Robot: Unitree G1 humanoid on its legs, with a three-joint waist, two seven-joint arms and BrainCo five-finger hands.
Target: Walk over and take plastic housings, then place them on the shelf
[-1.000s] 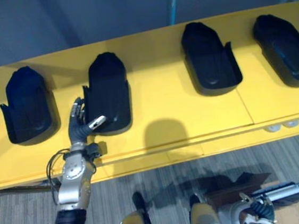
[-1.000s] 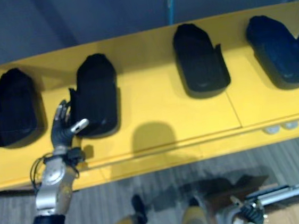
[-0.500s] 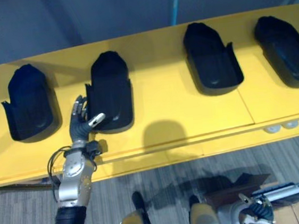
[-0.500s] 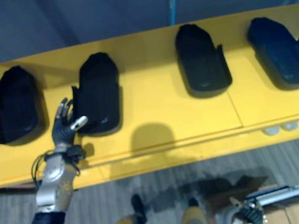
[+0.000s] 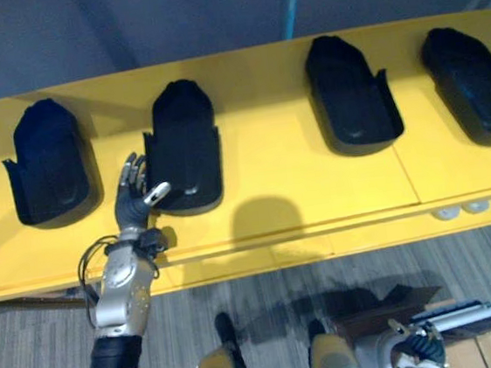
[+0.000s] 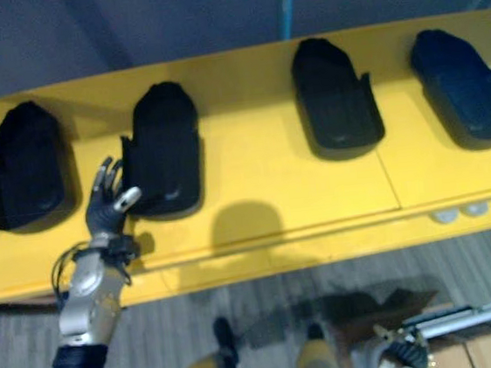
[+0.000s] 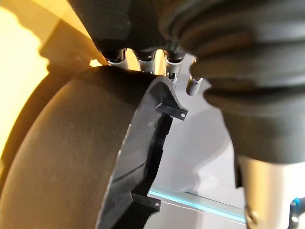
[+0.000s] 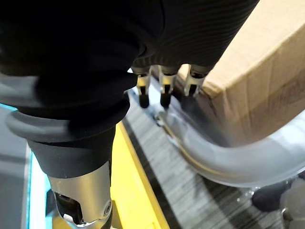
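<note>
Left hand (image 5: pixel 132 201) stays at 8 o'clock of the second housing (image 5: pixel 185 146), one of four on the yellow counter (image 5: pixel 278 159). Fingers spread straight, thumb at its edge; little changed, camera shifted slightly. The left wrist view adds the housing rim close against the fingers (image 7: pixel 144 58). The right wrist view shows the right hand (image 8: pixel 164 90) relaxed and empty beside a cardboard box (image 8: pixel 257 62).

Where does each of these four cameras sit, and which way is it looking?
Left eye view: on the head, looking down at the yellow surface with four black housings; left hand beside the second housing from left.
Right eye view: same scene, slightly aside; right hand low.
Left wrist view: along the left hand at that housing, shared with the eyes.
Right wrist view: along the right hand at a cardboard box.
</note>
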